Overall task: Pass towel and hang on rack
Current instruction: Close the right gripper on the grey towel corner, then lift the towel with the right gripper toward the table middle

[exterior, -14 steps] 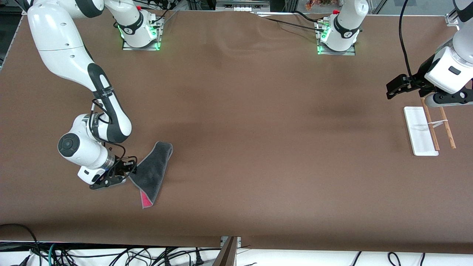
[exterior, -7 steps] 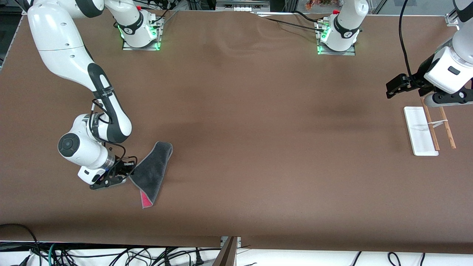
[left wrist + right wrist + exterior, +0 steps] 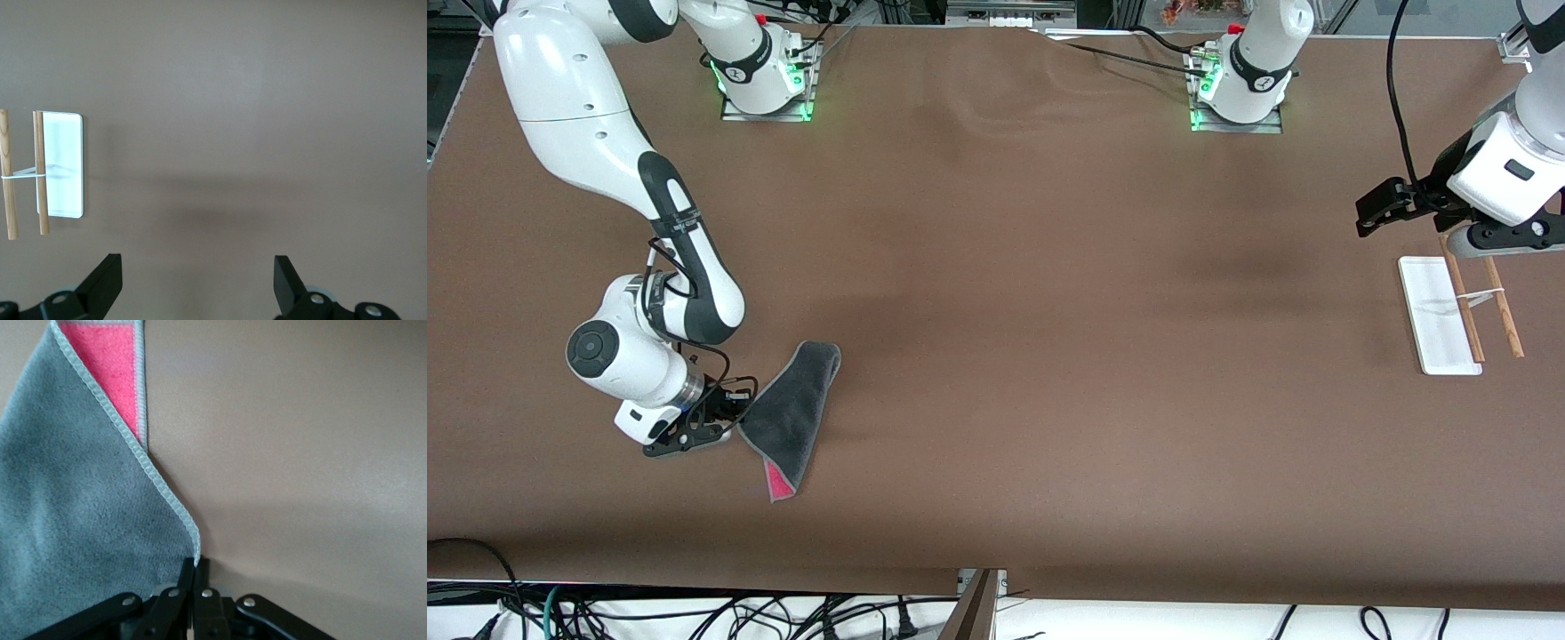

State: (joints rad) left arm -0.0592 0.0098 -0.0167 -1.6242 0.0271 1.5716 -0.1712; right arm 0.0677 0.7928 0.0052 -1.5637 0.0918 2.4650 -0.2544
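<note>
The towel (image 3: 791,411) lies on the brown table toward the right arm's end, dark grey side up, with a pink-red corner turned over at the end nearer the front camera. My right gripper (image 3: 734,418) is low at the towel's edge and shut on its stitched corner (image 3: 195,557); the grey cloth (image 3: 73,520) fills the left part of that wrist view. The rack (image 3: 1449,311) stands at the left arm's end: white base, two wooden rods (image 3: 1463,298). It also shows in the left wrist view (image 3: 60,163). My left gripper (image 3: 1376,213) hangs open and empty above the table beside the rack.
The brown cloth-covered table (image 3: 1049,311) stretches between towel and rack. The two arm bases (image 3: 765,71) stand along the edge farthest from the front camera. Cables hang below the table's edge nearest that camera.
The towel's end farthest from the front camera has shifted slightly toward my right gripper. The left arm has not visibly moved.
</note>
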